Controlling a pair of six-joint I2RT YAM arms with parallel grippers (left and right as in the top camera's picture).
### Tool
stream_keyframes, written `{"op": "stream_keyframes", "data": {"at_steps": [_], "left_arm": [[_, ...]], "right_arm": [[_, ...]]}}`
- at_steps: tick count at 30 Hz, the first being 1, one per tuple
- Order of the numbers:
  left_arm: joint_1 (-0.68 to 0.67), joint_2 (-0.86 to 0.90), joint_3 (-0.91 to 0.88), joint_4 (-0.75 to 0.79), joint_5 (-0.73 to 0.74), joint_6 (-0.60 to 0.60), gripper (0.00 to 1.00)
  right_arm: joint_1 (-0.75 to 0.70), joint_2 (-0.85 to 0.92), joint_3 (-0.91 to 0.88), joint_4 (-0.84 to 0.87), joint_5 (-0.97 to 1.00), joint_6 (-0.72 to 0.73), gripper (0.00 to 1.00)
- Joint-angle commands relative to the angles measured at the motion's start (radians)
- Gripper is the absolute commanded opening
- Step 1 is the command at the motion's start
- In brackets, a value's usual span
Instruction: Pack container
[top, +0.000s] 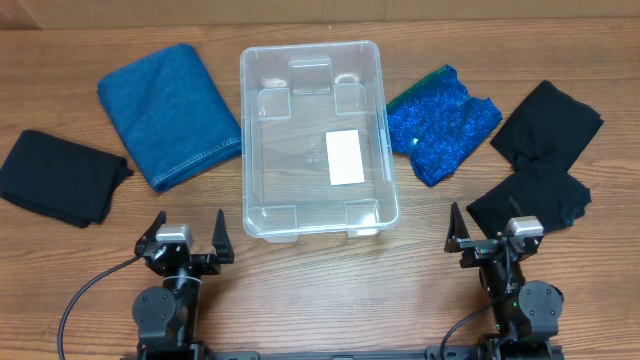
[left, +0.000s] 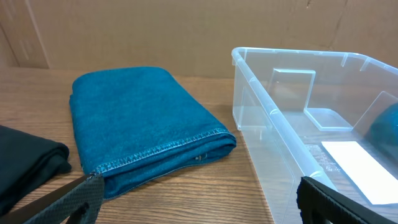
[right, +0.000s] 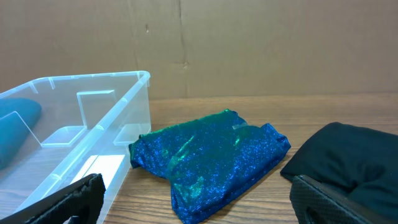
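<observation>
The clear plastic container (top: 315, 60) stands empty in the middle of the table, white label on its base. It also shows in the left wrist view (left: 273, 115) and the right wrist view (right: 106, 118). A folded blue denim cloth (top: 168, 112) (left: 140, 121) lies left of it. A sparkly blue-green cloth (top: 440, 120) (right: 211, 158) lies right of it. My left gripper (top: 188, 238) (left: 199, 202) is open and empty near the front left. My right gripper (top: 490, 232) (right: 199, 199) is open and empty near the front right.
A black folded cloth (top: 60, 178) (left: 28, 165) lies at the far left. Two black cloths (top: 548, 122) (top: 530, 200) lie at the right; one shows in the right wrist view (right: 348, 158). A cardboard wall (left: 186, 31) stands behind the table.
</observation>
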Motion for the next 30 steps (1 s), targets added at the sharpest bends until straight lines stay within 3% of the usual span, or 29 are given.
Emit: {"op": "stream_keyframes", "data": {"at_steps": [1, 22, 25, 30], "left_arm": [[-0.006, 0.000, -0.002, -0.003, -0.007, 0.012, 1.00], [-0.006, 0.000, -0.002, -0.003, -0.011, 0.017, 1.00], [-0.006, 0.000, -0.002, 0.000, -0.129, 0.162, 1.00], [-0.006, 0.000, -0.002, -0.001, -0.111, 0.161, 1.00]], "right_arm": [[-0.002, -0.007, -0.003, 0.006, 0.002, -0.004, 1.00], [-0.002, -0.007, -0.003, 0.006, 0.002, -0.004, 1.00], [-0.002, -0.007, -0.003, 0.006, 0.002, -0.004, 1.00], [-0.002, -0.007, -0.003, 0.006, 0.002, -0.004, 1.00]]}}
